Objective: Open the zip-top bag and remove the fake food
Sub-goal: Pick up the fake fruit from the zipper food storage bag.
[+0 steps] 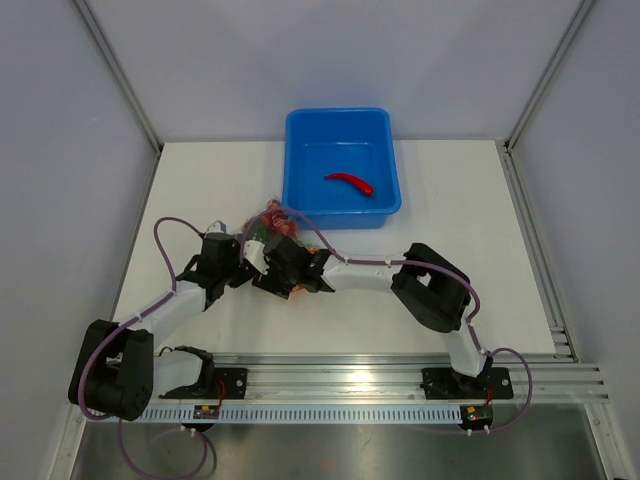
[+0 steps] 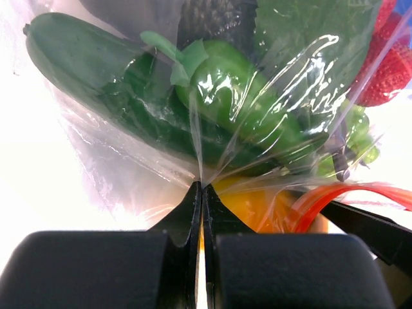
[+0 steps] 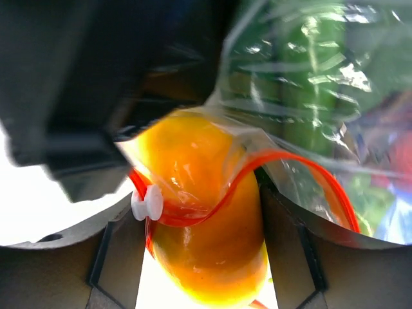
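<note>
Left gripper [image 2: 201,188]: pinching bag [image 2: 116,167] film | Right gripper [image 3: 199,215]: open, pepper [image 3: 206,264] between its fingers | Advice: hold bag firm, draw pepper straight back, clear of zip strip [image 3: 283,158].

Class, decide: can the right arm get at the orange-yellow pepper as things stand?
Probably yes: the orange-yellow pepper pokes out of the open zip-top bag, between the right fingers; only the zip strip crosses it.

The tub [image 1: 292,150] is sitting at the back of the worktop [image 1: 450,250], chili [image 1: 349,182] lying in it — zip-top bag [image 1: 272,222] holding the other fake food [image 2: 238,96] is lying front-left of it, between left gripper [image 2: 201,193] and right gripper [image 3: 207,244].
</note>
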Motion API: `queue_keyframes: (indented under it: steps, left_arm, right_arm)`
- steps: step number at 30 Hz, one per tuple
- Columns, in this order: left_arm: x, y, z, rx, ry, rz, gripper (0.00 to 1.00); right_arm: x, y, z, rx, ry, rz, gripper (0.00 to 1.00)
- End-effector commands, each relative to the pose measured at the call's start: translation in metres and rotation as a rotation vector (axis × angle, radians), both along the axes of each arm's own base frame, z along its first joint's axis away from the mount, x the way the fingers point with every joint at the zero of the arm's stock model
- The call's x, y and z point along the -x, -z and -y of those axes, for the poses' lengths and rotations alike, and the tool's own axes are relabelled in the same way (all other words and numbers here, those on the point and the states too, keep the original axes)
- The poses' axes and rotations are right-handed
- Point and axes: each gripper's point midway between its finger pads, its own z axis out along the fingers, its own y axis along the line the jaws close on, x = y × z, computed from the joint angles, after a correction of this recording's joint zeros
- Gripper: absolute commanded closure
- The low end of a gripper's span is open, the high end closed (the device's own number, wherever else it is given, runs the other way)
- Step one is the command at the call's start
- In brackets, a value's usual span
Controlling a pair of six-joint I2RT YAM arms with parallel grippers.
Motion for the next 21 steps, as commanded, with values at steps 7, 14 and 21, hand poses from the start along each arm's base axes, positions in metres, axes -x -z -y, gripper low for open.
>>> queue_keyframes:
  steps: [7,14,21]
  left_arm:
    - [0.004,0.003,-0.001,0.013,-0.011,-0.011,1.0]
    - [0.004,0.003,-0.001,0.01,-0.011,-0.012,1.0]
    - [0.004,0.0,-0.002,0.005,-0.015,-0.009,1.0]
  right_arm:
    - [-0.006,-0.02,0.026,-0.023,0.246,-0.007,0.0]
    - [0.004,-0.052,0.034,-0.097,0.253,-0.017,0.02]
    - [0.007,-0.042,0.045,-0.057,0.258,-0.015,0.19]
